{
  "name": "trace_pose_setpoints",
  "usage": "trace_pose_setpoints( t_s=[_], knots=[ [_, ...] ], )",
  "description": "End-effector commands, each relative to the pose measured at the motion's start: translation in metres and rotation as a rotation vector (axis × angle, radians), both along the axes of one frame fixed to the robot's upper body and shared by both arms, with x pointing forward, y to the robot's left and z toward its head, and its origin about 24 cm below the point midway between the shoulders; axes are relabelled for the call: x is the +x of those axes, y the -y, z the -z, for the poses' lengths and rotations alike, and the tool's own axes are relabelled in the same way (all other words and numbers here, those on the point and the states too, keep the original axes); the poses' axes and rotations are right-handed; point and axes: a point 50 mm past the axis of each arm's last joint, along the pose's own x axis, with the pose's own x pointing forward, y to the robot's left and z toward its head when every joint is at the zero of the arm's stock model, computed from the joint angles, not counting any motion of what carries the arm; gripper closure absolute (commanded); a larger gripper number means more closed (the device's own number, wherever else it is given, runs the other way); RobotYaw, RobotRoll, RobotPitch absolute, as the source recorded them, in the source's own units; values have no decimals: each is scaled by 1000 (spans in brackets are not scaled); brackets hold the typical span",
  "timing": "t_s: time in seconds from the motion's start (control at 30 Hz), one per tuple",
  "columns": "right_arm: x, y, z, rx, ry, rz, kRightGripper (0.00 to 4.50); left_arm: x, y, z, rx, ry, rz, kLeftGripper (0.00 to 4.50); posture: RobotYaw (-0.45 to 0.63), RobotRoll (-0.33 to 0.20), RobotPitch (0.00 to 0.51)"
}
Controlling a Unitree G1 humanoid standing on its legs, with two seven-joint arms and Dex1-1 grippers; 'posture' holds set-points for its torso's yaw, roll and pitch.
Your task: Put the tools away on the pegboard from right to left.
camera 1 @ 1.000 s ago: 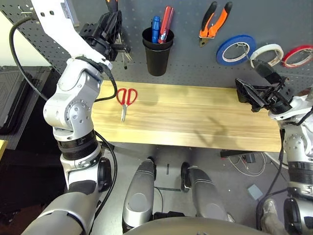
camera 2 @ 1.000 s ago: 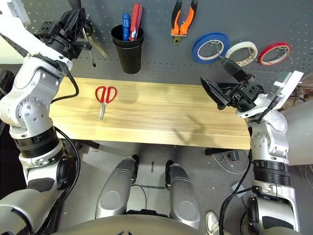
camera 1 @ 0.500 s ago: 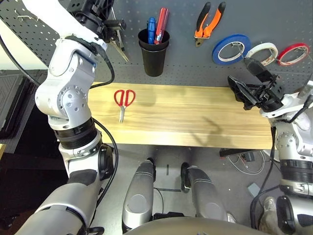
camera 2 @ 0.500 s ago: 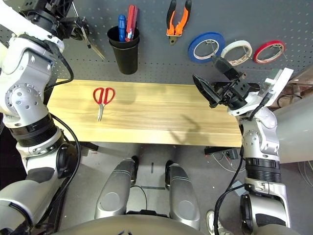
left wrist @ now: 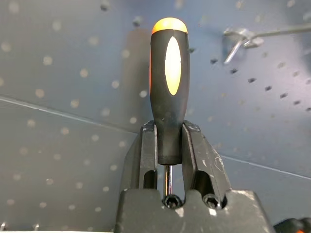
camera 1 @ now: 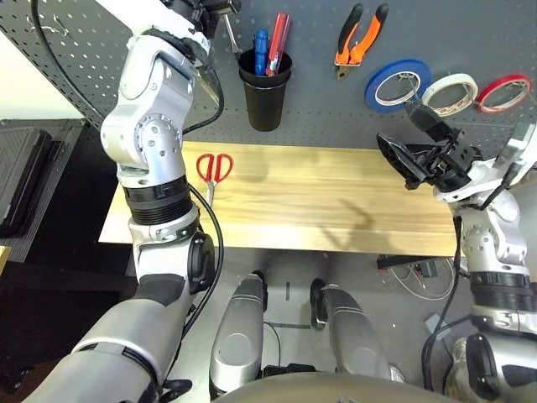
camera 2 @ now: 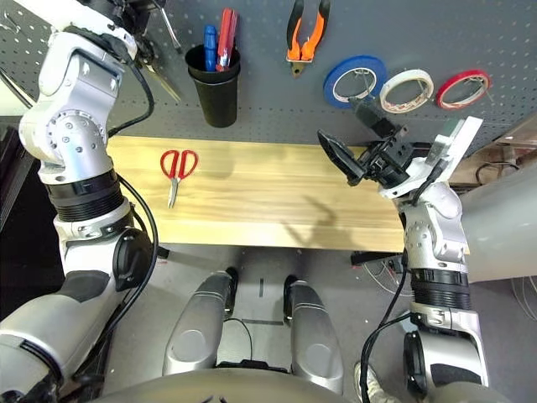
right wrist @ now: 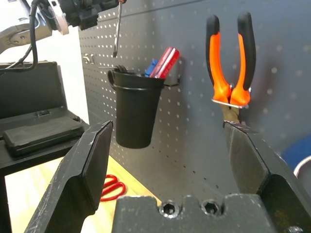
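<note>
Dark grey pegboard [camera 1: 470,34] carries three tape rings, one pliers [camera 1: 359,38] and one black cup [camera 1: 263,91]. One red-handled scissors [camera 1: 213,170] lies on the table [camera 1: 336,201]. Left fingers [left wrist: 194,155] clamp one screwdriver [left wrist: 168,92] before the board; right fingers [right wrist: 95,165] spread wide, holding nothing.

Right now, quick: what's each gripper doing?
Left gripper: shut on the screwdriver, up at the pegboard.
Right gripper: open, holding nothing.

head cams down; wrist cams face pegboard [right wrist: 194,58].
</note>
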Motion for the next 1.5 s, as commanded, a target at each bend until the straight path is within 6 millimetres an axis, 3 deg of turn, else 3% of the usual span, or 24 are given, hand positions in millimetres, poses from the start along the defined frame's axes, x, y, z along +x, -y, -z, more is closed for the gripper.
trace_pose_setpoints(
  t_s=[0.03,0.57,0.93,1.1,1.3,1.5],
  knots=[
    [0,-2,2,-13,11,7,0,3,10,-5,26,46,16,3978,200,0,209],
    [2,-1,11,-28,1,32,0,14,27,29,158,-13,28,3978,197,0,216],
    [6,-6,17,-40,-11,9,0,7,24,29,176,-17,36,28,225,0,217],
    [8,-8,19,-44,-16,-6,0,0,18,22,183,6,14,28,237,0,217],
    [7,-13,24,-63,-46,-44,0,-23,-1,15,247,20,-27,28,255,0,219],
    [3,-17,34,-121,-112,-79,0,-58,-11,32,312,-68,-21,28,285,0,226]
  ],
)
